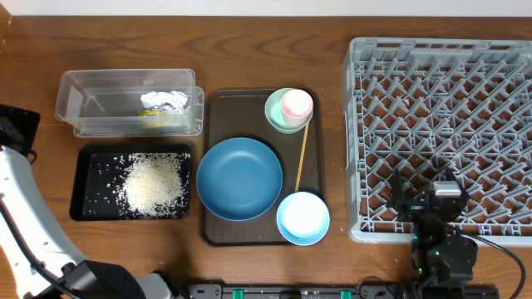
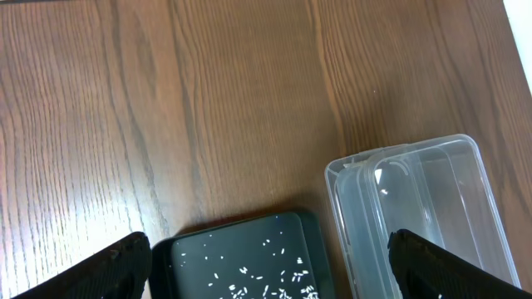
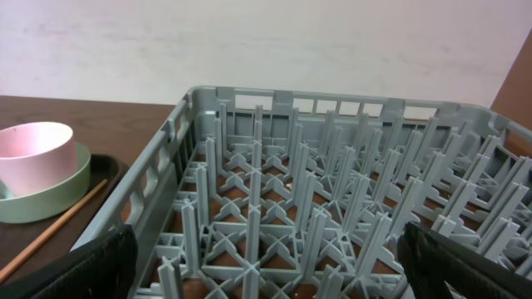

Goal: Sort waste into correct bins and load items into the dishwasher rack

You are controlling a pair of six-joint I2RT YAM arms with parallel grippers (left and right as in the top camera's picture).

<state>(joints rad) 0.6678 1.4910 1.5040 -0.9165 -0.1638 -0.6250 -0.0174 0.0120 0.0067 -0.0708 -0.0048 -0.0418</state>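
Wood-grain table (image 1: 249, 50), clear glossy plastic tub (image 1: 83, 100), matt grey plastic rack (image 1: 440, 124)

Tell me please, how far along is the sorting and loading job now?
Waste looks sorted: rice lies in the black tray, wrapper in the clear tub. In hand: nothing; left gripper and right gripper are open and empty. To do: dish, blue bowl, green bowl, cup and stick sit on the brown tray; the rack shows no dishes.

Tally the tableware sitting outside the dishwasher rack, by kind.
Bowls: 2, the mint-green bowl and the light-blue bowl
Dishes: 1, the dark-blue dish
Cups: 1, the pink cup
Sticks: 1, the wooden stick
Total: 5
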